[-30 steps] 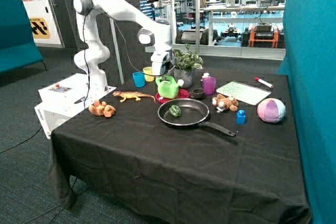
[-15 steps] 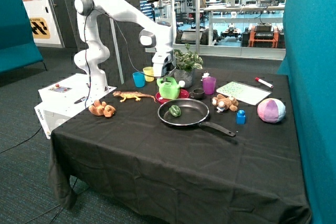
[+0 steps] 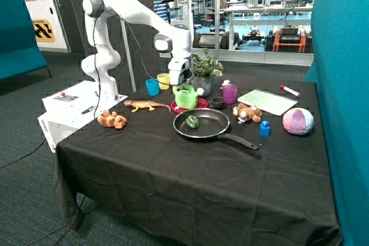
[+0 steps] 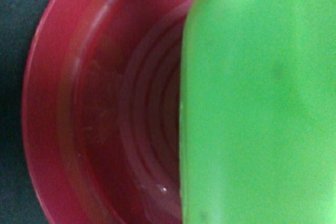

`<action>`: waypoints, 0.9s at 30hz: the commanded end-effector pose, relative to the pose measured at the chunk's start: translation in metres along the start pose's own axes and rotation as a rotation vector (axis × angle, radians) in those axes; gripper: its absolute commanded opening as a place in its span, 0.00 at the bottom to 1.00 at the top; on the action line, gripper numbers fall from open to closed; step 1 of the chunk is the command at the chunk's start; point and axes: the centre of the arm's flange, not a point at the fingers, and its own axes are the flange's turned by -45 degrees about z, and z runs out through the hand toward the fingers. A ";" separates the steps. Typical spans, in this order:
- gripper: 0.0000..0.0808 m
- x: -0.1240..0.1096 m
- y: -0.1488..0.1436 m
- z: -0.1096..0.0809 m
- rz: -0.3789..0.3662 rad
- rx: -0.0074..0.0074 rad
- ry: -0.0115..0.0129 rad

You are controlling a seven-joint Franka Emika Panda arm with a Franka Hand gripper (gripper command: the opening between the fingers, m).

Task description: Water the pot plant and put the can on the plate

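The lime-green can [image 3: 185,97] stands upright on the red-pink plate [image 3: 201,103], just in front of the pot plant [image 3: 204,74] with its variegated leaves and grey pot. My gripper [image 3: 179,83] is right above the can's handle side, touching or nearly touching it. In the wrist view the can's green body [image 4: 257,103] fills one half and the plate's ringed inside [image 4: 105,108] the other, with black cloth past the rim. Nothing of the gripper itself shows in that view.
A black frying pan [image 3: 203,124] holding a small green object lies in front of the plate. A small dark bowl [image 3: 217,102], a purple cup [image 3: 229,93], a yellow cup [image 3: 164,80], a blue cup [image 3: 152,87] and a toy lizard [image 3: 147,105] stand around it.
The gripper and the can have shifted very slightly toward the pot plant. Everything else is as before.
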 end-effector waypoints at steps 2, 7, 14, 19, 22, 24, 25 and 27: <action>0.66 -0.001 0.000 -0.006 -0.007 -0.0011 0.0002; 0.66 -0.002 0.000 -0.007 -0.016 -0.0011 0.0002; 0.68 -0.005 0.002 -0.009 -0.014 -0.0011 0.0002; 0.68 -0.007 0.005 -0.011 -0.013 -0.0011 0.0002; 0.67 -0.009 0.006 -0.014 -0.010 -0.0011 0.0002; 0.67 -0.010 0.007 -0.018 0.001 -0.0011 0.0002; 0.66 -0.011 0.007 -0.019 -0.010 -0.0011 0.0002; 0.66 -0.013 0.007 -0.023 -0.003 -0.0011 0.0002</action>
